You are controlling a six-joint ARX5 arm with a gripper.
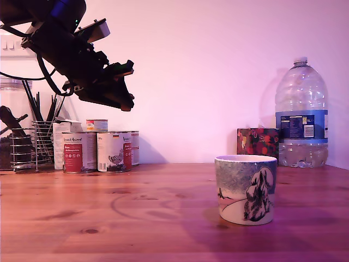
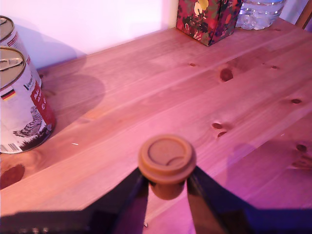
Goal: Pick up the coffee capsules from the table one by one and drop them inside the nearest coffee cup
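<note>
Gripper [image 2: 166,187] pinching a brown coffee capsule [image 2: 166,161], raised high above the table [image 1: 163,218], clear for carrying towards the coffee cup [image 1: 245,188].

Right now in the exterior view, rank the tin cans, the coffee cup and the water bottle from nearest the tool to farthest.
1. Tin cans: just below the tool, on the view's left.
2. Coffee cup: front, right of centre.
3. Water bottle: far right, by the wall.
</note>
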